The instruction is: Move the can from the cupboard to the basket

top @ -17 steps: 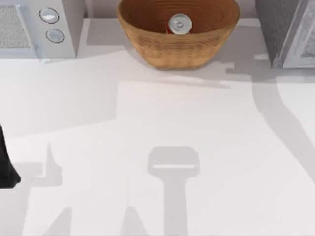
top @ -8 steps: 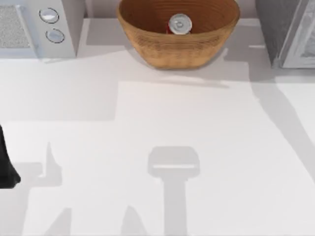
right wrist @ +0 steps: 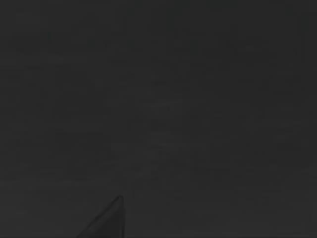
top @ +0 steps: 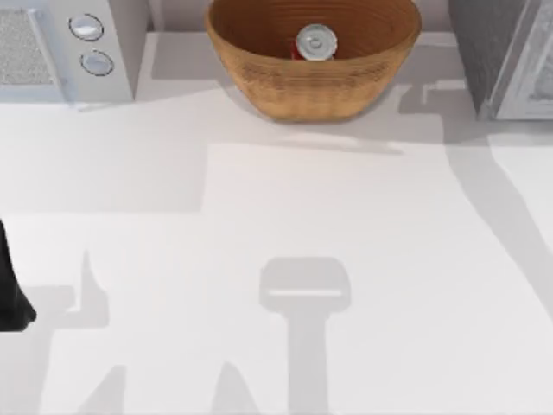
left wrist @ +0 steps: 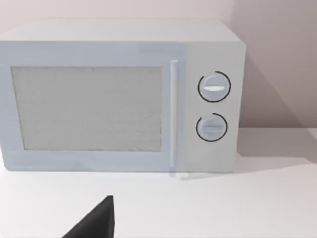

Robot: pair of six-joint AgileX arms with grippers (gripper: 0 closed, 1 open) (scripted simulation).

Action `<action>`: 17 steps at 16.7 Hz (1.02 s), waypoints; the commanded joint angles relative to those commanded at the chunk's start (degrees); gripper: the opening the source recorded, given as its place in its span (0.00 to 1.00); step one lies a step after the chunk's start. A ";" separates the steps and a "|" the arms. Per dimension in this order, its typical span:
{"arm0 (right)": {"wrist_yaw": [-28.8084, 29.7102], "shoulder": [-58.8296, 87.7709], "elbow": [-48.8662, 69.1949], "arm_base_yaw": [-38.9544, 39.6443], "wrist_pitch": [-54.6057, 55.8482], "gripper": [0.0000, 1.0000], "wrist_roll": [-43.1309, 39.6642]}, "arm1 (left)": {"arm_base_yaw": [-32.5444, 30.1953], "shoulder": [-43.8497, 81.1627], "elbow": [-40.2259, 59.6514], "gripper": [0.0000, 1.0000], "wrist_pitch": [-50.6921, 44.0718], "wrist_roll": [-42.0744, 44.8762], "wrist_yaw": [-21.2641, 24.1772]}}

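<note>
The can (top: pixel 315 42), with its round silver lid up and a sliver of red side showing, stands inside the tan woven basket (top: pixel 259 73) at the back middle of the table. The grey cupboard (top: pixel 497 52) is at the back right corner. My left arm (top: pixel 10 298) is parked at the table's left edge, far from the basket, and a dark part of my left gripper (left wrist: pixel 96 223) points toward the microwave. The right wrist view is dark.
A white microwave (top: pixel 52 47) with two round silver knobs (top: pixel 86 28) stands at the back left, and the left wrist view faces the microwave (left wrist: pixel 119 94) head on. Grey shadows of the arms lie across the white table (top: pixel 346 199).
The shadow on the table beside the cupboard has shifted. The can, the basket and the left arm have not moved.
</note>
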 joint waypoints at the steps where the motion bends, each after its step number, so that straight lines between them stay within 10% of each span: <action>1: -0.56 -1.93 -2.26 -0.43 0.62 1.00 0.03 | 0.00 0.00 0.00 1.00 0.00 0.00 0.00; 17: -17.46 -62.80 -85.65 -15.36 17.37 1.00 -0.33 | 0.00 0.00 0.00 1.00 0.00 0.00 0.00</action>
